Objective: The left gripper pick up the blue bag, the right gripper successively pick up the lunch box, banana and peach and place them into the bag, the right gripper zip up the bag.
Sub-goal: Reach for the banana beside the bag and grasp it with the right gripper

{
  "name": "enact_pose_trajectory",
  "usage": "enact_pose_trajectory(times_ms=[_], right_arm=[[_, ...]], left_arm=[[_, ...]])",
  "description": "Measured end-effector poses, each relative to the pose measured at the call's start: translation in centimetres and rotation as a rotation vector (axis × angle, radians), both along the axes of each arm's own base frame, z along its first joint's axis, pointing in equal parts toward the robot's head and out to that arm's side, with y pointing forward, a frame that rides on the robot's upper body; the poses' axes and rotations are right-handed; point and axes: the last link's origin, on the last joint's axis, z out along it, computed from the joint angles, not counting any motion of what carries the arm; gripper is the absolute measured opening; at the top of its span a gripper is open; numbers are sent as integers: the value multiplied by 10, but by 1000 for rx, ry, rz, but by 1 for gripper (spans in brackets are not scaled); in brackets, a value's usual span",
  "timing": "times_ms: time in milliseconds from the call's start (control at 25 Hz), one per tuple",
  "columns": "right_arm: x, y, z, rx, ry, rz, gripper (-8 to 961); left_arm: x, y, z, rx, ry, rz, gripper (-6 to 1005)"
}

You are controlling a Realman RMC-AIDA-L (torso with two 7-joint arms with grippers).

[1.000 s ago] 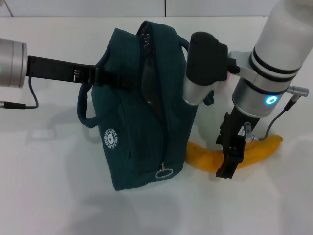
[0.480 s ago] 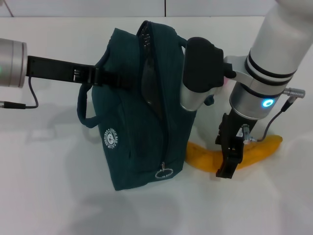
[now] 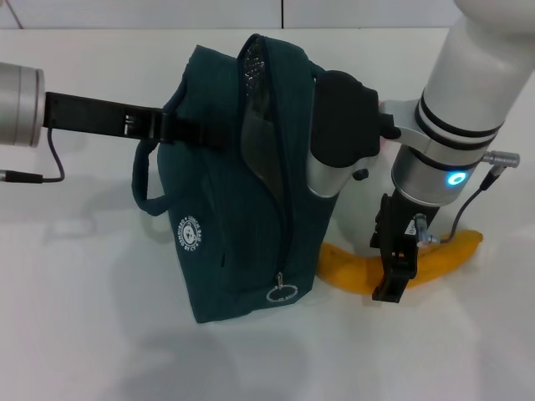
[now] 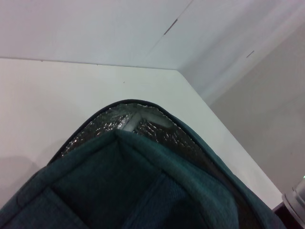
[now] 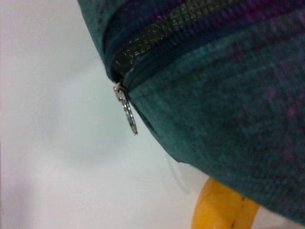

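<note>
The blue bag stands upright on the white table, its zipper open along the top and its metal ring pull hanging low on the front. My left gripper reaches in from the left and is shut on the bag's side. In the left wrist view the bag shows its silver lining. The banana lies on the table right of the bag. My right gripper points down over its middle. The right wrist view shows the pull and a banana end. The lunch box and peach are hidden.
The right arm's black and silver elbow joint hangs close against the bag's right side. A cable loops from the right wrist above the banana. Bare white table lies in front of and left of the bag.
The right arm's elbow joint has edged left, closer to the bag. The right gripper has stayed almost in place over the banana. The bag's top has shifted slightly.
</note>
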Motion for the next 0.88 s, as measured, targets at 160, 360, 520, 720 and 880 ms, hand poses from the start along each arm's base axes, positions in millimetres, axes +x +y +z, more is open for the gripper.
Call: enact_pose_trajectory(times_ms=[160,360,520,720,880], right_arm=[[0,0,0,-2,-4,6,772],[-1,0,-1,-6,-16,13,763],[-1,0,-2,-10,-18,9,757],[0,0,-1,-13,-26,3,588],[0,-1,-1,-11,-32,-4,480]], left_arm=[[0,0,0,1,0,-1,65],[0,0,0,3,0,-5,65],[1,0,0,5,-5,-9,65],[1,0,0,7,-10,-11,65],[-1,-1,1,8,-9,-7,65]])
